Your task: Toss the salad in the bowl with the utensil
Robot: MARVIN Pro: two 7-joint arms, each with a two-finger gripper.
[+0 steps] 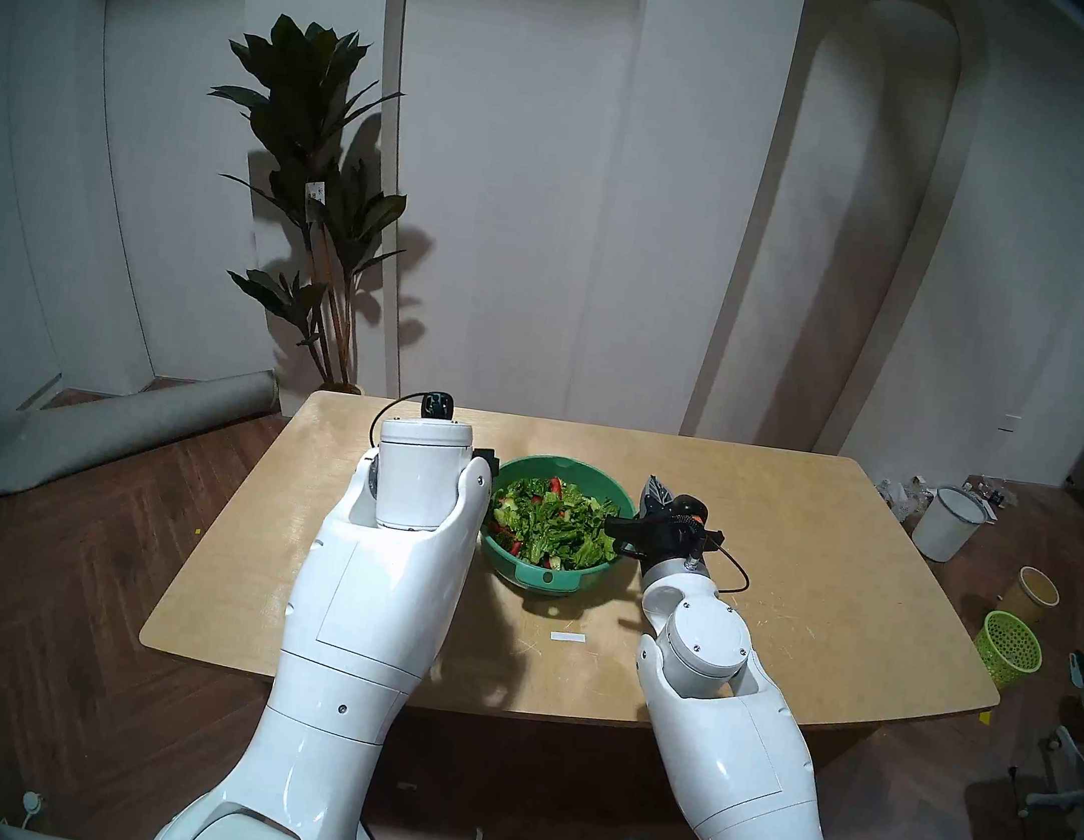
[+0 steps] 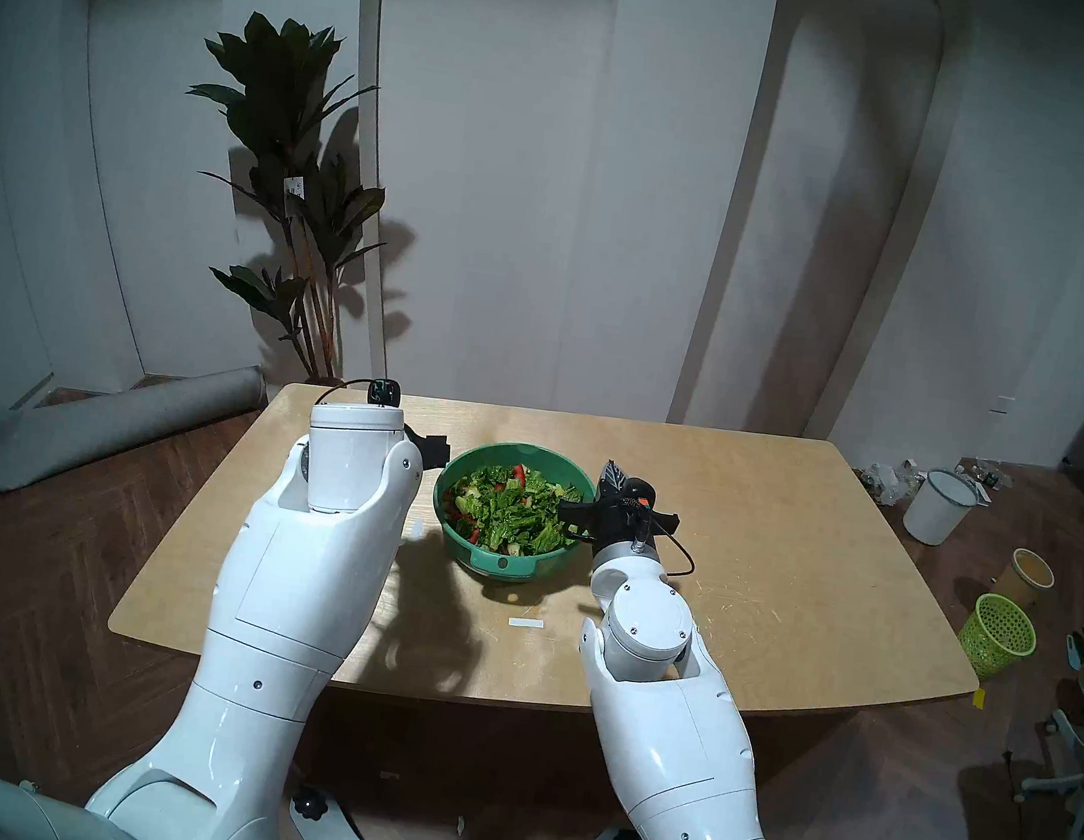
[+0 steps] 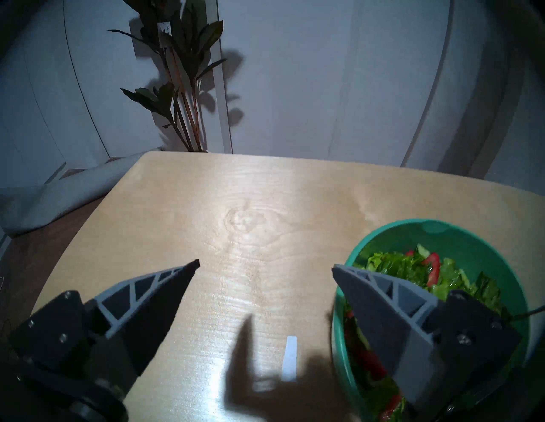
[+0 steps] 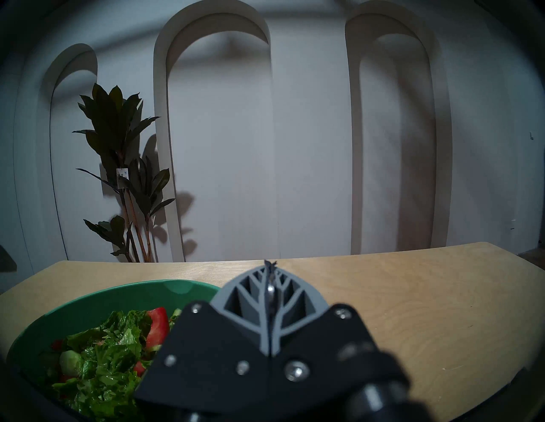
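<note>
The teal-green bowl (image 1: pixel 560 581) stands mid-table and holds the salad (image 1: pixel 551 526), chopped green leaves with red pieces. My right gripper (image 4: pixel 269 265) is shut just off the bowl's right rim (image 1: pixel 653 487). A thin shiny strip of the metal spoon (image 4: pixel 269 291) shows between its fingers. A thin piece of the handle (image 3: pixel 530 312) shows over the salad in the left wrist view. The spoon's round end is hidden. My left gripper (image 3: pixel 265 265) is open and empty at the bowl's left side, with one finger (image 3: pixel 392 321) over the rim. The left wrist hides it in the head views.
A white tape strip (image 1: pixel 566 637) lies on the wooden table (image 1: pixel 815 590) in front of the bowl. On the floor to the right are a white bucket (image 1: pixel 947 525), a paper cup (image 1: pixel 1035 595) and a lime mesh basket (image 1: pixel 1010 647). A plant (image 1: pixel 322 187) and a rolled mat (image 1: pixel 102 434) are at the back left.
</note>
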